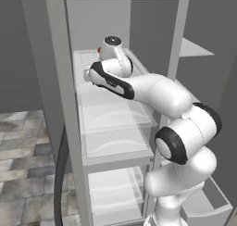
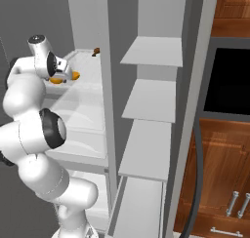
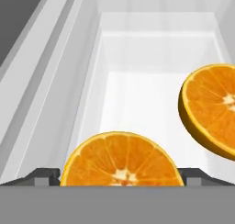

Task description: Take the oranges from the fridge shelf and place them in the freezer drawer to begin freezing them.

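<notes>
- Oranges sit on the white fridge shelf [image 3: 151, 94], cut faces up. One orange half [image 3: 121, 159] lies right in front of the end effector [image 3: 119, 176], between its two dark fingertips [image 3: 43, 176]. The other orange half [image 3: 211, 106] lies a bit farther in, near the shelf's right edge.
- From the right base view, a bit of orange [image 2: 57, 79] peeks out under the hand, near the front edge of the shelf [image 2: 85, 66].
- The end effector is spread wide. One fingertip shows on each side of the near half, and I cannot tell if they touch it.
- I think the step in hand is picking up the first half. Neither one is in the freezer drawer yet, so the job looks just begun.
- Next, the fingers need a firm hold on the near half. Its dome side may be slippery, so a gentle, even squeeze seems best.
- Then the hand must lift up and pull back out over the front edge of the shelf.
- The raised rims run along the left and right sides of the shelf. The left rim is close to the hand, so there is not much room that way.
- The back part of the shelf has bare room, but there is no need to go there.
- A tiny brown thing [image 2: 96, 51] sits at the far back edge, well away from the hand.
- The other half is close on the right, so a bump could push it.
</notes>
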